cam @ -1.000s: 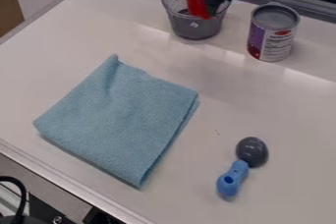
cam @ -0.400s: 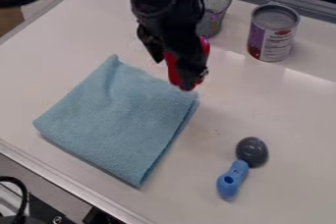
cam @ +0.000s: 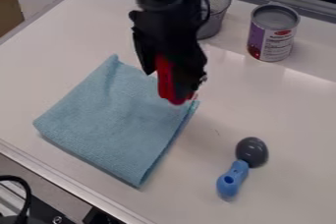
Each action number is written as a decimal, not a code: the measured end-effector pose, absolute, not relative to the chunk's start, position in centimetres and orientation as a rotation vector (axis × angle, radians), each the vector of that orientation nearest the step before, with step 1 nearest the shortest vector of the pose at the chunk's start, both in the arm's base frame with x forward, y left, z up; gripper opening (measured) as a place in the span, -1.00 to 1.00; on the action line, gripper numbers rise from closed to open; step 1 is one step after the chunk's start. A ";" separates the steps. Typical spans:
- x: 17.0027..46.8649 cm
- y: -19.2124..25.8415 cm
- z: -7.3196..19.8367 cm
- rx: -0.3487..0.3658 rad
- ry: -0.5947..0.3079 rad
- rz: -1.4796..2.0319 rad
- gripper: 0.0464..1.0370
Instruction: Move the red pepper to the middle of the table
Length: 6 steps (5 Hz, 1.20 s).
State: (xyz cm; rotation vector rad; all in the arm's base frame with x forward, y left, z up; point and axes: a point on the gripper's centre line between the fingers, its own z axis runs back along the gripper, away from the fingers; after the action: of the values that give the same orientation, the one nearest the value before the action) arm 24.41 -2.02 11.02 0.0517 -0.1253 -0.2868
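My gripper [cam: 172,78] hangs over the upper right corner of the blue cloth, shut on the red pepper [cam: 165,79]. The pepper points downward between the fingers, and its lower tip shows in front of the cloth's right corner. Parts of it are hidden behind the black fingers. Its height over the table [cam: 226,102] is hard to judge.
A folded blue cloth [cam: 111,125] lies left of centre. Behind the arm stands a mesh cup [cam: 215,19], with a label-wrapped can [cam: 272,34] to its right. A blue-handled spoon [cam: 233,178] with a grey bowl lies at lower right.
From over the mesh cup, my gripper has come toward the camera with the red pepper in it, to the cloth's upper right corner. Cloth, can and spoon have stayed put.
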 end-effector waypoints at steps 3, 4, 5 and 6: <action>23.6 -4.4 8.8 0.092 0.089 -0.087 0.59; 23.8 -4.5 8.1 0.071 0.069 -0.086 0.59; 24.0 -4.7 7.1 0.071 0.088 -0.047 0.59; 24.9 -5.0 6.4 0.069 0.141 0.007 0.59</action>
State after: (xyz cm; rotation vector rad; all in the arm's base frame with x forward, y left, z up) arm 24.88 -4.96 6.37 0.0694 0.1412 0.0069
